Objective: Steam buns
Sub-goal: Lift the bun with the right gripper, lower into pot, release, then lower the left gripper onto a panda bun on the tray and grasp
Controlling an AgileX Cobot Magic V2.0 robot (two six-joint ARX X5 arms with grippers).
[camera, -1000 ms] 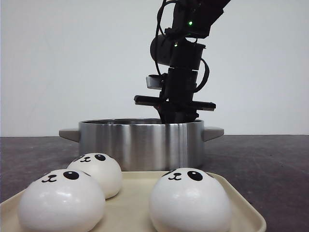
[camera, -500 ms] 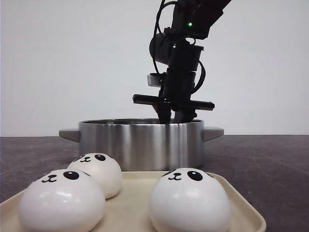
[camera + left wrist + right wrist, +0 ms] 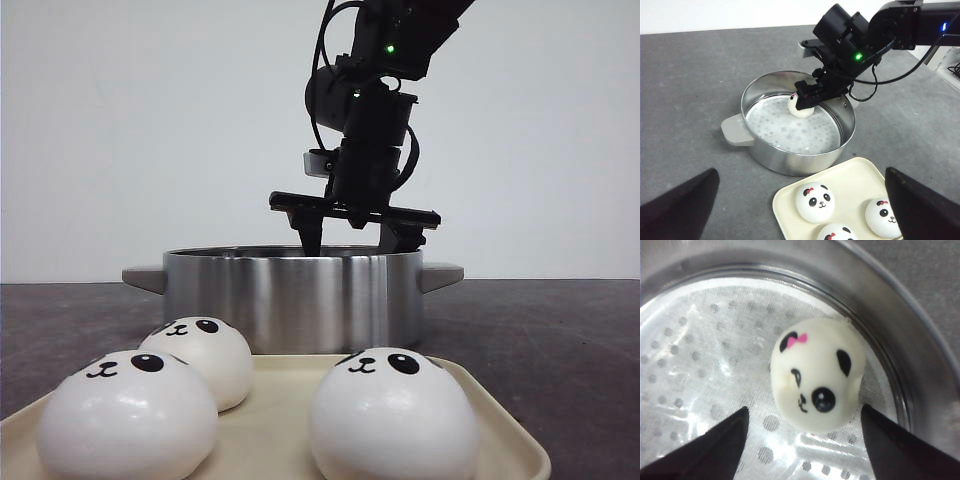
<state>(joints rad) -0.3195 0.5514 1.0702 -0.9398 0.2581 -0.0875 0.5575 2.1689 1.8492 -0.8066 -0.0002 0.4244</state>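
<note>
One panda-faced bun [image 3: 816,374] with a pink bow mark lies on the perforated white liner [image 3: 700,340] inside the steel steamer pot [image 3: 790,155], close to the pot's wall on the side away from the tray, its face turned upward and tilted. The right gripper [image 3: 355,232] hangs just above the pot's rim, fingers [image 3: 715,445] spread wide on either side of the bun and touching neither it nor the metal; nothing is held between them. Most of the liner is bare, leaving open floor across the pot's middle and near side. Three more buns [image 3: 815,202] sit on a cream tray [image 3: 860,175] just in front of the pot, two side by side [image 3: 128,415] [image 3: 392,420] near the tray's front edge and one [image 3: 198,358] behind at left. The tray's near edge is cut off in both the front and left wrist views, and one bun [image 3: 882,217] is partly covered by a dark finger [image 3: 925,210] of the left gripper. Only two finger tips of the left gripper show in its wrist view, set far apart with nothing between them. From the front, the pot's wall hides the bun inside. Grey tabletop [image 3: 685,80] lies open around the pot's handles [image 3: 145,277].
</note>
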